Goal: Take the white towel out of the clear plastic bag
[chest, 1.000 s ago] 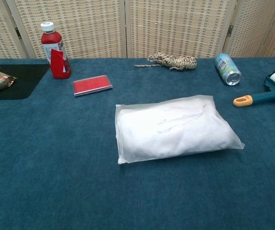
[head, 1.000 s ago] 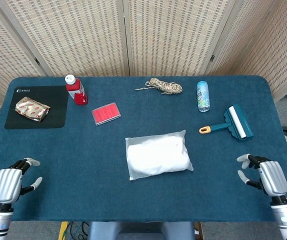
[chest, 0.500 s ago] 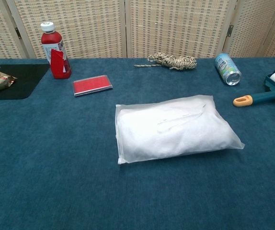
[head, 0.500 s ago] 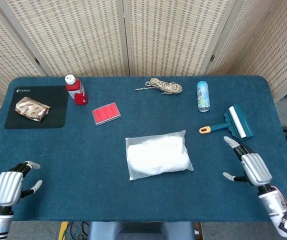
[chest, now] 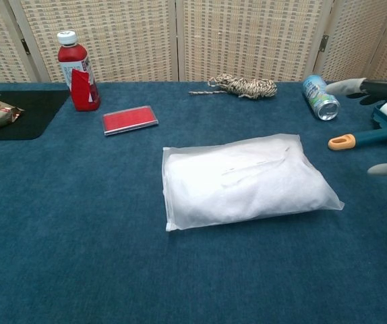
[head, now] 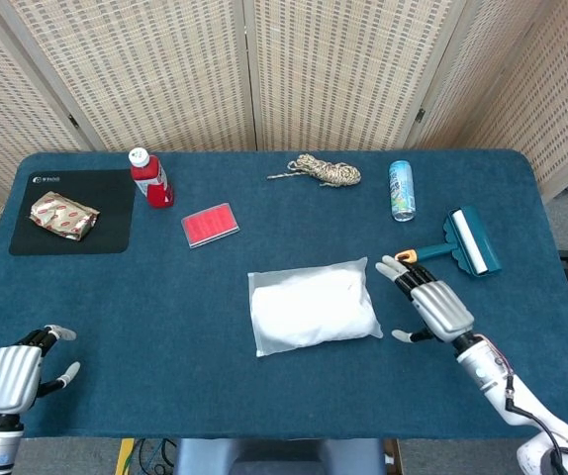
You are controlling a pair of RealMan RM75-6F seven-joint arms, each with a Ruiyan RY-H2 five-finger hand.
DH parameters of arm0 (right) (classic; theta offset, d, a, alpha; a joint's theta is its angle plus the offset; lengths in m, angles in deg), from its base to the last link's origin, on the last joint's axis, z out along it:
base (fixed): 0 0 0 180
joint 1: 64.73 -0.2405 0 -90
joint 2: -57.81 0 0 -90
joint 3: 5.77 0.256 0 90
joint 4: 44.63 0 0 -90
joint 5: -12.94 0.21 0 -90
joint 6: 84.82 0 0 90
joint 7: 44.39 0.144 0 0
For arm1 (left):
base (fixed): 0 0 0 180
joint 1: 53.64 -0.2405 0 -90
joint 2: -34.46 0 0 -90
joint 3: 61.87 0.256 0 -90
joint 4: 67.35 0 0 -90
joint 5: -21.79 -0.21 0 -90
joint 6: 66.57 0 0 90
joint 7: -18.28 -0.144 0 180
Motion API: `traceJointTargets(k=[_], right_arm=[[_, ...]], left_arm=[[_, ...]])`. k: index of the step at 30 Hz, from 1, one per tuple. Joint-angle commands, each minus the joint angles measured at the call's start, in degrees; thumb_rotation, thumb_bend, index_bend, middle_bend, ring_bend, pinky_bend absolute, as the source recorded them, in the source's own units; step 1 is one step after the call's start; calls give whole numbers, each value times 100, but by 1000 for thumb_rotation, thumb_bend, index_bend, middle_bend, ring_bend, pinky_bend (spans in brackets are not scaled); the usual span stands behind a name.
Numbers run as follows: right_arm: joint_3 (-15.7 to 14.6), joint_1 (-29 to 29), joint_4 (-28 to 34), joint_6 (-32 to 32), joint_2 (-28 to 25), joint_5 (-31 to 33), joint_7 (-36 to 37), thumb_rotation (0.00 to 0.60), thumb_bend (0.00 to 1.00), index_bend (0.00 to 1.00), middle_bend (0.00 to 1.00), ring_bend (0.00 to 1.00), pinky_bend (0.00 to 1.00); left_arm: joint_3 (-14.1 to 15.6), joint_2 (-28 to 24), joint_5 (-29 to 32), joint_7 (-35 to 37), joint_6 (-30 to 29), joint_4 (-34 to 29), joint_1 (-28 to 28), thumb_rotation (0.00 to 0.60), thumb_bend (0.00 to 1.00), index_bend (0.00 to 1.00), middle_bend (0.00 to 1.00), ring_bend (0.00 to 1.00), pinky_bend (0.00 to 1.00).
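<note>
A clear plastic bag (head: pixel 313 307) (chest: pixel 244 181) lies flat in the middle of the blue table, with the folded white towel (head: pixel 309 311) (chest: pixel 237 182) filling it. My right hand (head: pixel 429 303) (chest: pixel 375 101) hovers just right of the bag with its fingers spread, holding nothing and apart from the bag. In the chest view only its fingertips enter at the right edge. My left hand (head: pixel 15 373) hangs at the table's near left corner, far from the bag, fingers loosely apart and empty.
A lint roller (head: pixel 460 245) (chest: pixel 375 131) and a can (head: pixel 401 189) (chest: pixel 319 96) lie right of the bag. A rope coil (head: pixel 319 171), a red card case (head: pixel 210 225), a red bottle (head: pixel 150 177) and a wrapped packet (head: pixel 63 215) on a black mat (head: pixel 111 223) lie farther back.
My right hand has swung from the near right table edge leftward and forward to beside the bag. My left hand has drifted slightly down toward the near edge. The bag has not moved.
</note>
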Motion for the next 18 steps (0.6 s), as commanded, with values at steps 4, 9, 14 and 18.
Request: traceJointTargets(k=[4, 9, 14, 18], right_arm=[[160, -382, 54, -549, 149, 440, -144, 600, 0, 0, 0, 0, 86], [183, -654, -54, -921, 283, 617, -165, 600, 0, 0, 0, 0, 86], [152, -821, -161, -1116, 457, 771, -388, 600, 0, 0, 0, 0, 81], [133, -917, -277, -1215, 597, 911, -561, 600, 0, 0, 0, 0, 77]], left_arm=[[15, 56, -24, 18, 36, 57, 15, 600, 233, 420, 412, 429, 627], [36, 122, -68, -16, 100, 113, 56, 600, 233, 421, 412, 429, 627], [29, 122, -81, -57, 113, 66, 75, 600, 233, 422, 412, 430, 627], [31, 132, -94, -64, 101, 68, 74, 600, 233, 422, 412, 430, 627]])
